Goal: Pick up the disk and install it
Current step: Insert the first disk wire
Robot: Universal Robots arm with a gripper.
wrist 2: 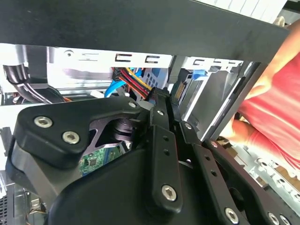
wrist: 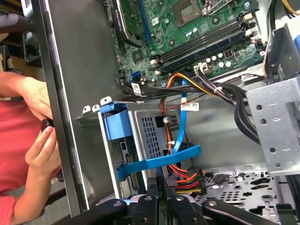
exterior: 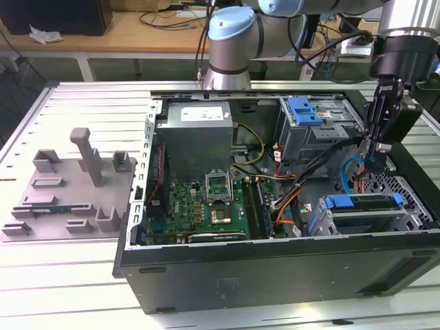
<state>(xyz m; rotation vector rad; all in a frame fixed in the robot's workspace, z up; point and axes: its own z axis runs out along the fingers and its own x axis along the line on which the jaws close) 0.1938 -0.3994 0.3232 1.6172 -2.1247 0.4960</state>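
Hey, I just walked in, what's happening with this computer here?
A robot arm's tool hangs inside the open black computer case, right by the grey metal drive cage. The silver disk in its blue plastic carrier appears to sit in that cage already. A person's hands are just outside the case wall.

Robotics lab: slatted aluminium bench (exterior: 69, 302), open computer case (exterior: 275, 269), cabled desk (exterior: 127, 31) behind.

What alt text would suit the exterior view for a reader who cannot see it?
A robot arm's gripper reaches down into the exterior view's right end of an open computer case on a slatted metal table, near a drive cage with blue rails. A green circuit board lies mid-case.
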